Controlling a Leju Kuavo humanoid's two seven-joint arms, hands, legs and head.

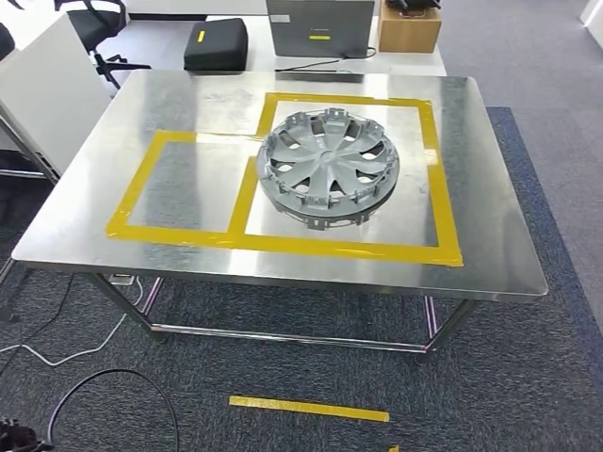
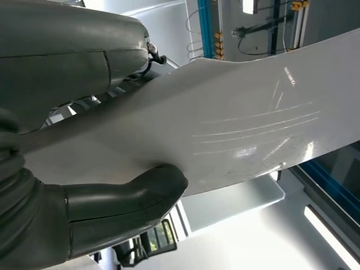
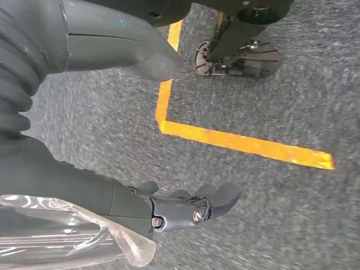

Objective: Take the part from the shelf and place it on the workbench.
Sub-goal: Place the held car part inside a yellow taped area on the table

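Observation:
A white, smooth, slightly curved part (image 2: 238, 129) runs across the left wrist view. My left hand (image 2: 76, 67) grips its edge, the thumb (image 2: 127, 202) pressing one face and the fingers lying on the other. My right hand (image 3: 170, 205) hangs over grey carpet with its fingers stretched out and holds nothing. Ahead in the head view stands the steel workbench (image 1: 497, 198), marked with yellow tape rectangles (image 1: 178, 234). A grey wheel cover (image 1: 327, 168) lies inside the larger rectangle.
Behind the workbench a white table carries a black case (image 1: 216, 43), a laptop (image 1: 320, 26) and a cardboard box (image 1: 409, 26). A white board (image 1: 50, 89) leans at the left. Cables (image 1: 106, 377) and a yellow tape strip (image 1: 309, 408) lie on the carpet in front.

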